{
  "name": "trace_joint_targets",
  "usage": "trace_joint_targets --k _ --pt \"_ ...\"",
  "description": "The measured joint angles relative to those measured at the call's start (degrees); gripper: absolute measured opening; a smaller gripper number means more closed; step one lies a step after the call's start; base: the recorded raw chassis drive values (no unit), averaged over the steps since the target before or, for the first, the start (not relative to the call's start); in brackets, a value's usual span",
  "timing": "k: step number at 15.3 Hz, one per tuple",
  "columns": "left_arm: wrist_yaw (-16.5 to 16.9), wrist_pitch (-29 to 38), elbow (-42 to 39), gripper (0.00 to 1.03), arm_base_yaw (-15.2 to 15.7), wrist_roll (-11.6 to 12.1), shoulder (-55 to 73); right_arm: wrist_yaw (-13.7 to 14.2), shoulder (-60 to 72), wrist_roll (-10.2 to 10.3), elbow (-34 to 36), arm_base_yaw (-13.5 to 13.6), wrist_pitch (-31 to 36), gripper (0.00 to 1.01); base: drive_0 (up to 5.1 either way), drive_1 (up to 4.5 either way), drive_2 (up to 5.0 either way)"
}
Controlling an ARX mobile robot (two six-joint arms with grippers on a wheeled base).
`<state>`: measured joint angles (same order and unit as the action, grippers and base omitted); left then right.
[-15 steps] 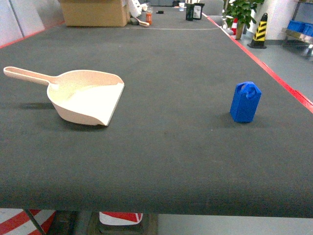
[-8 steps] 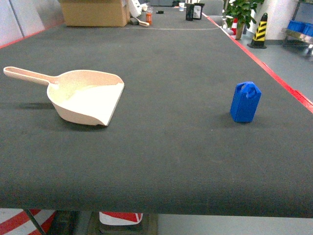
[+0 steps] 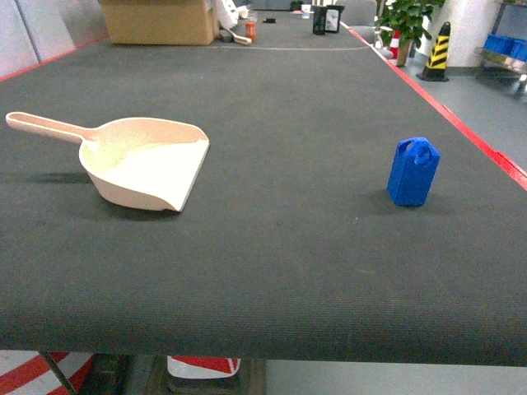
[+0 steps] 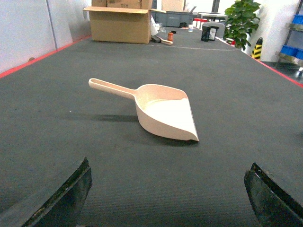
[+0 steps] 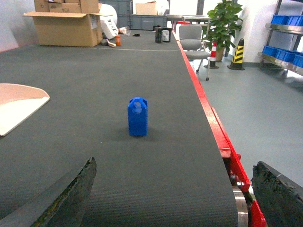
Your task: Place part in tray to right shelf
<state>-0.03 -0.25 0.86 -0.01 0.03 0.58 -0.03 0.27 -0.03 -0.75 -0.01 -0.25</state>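
The blue part (image 3: 413, 171) stands upright near the table's (image 3: 280, 271) red right edge, well apart from the tray (image 3: 140, 164) by the left edge, and both grippers wait with fingers (image 4: 61, 198) spread wide, holding nothing, ready to grab.

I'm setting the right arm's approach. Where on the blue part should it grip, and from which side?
Grip the part across its flat, faceted mid-body, probably coming in level from the near side, where the open right gripper already faces it. It stands upright and alone on the table, so both flanks are free. The arched loops on top look too small and rounded for a firm pinch.
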Motion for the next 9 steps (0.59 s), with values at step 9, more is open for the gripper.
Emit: trace_joint_targets --k 9 --pt "0.0 0.0 0.0 0.98 0.0 0.0 0.0 0.0 0.0 0.0 0.0 0.0 0.0 0.98 0.0 0.00 0.0"
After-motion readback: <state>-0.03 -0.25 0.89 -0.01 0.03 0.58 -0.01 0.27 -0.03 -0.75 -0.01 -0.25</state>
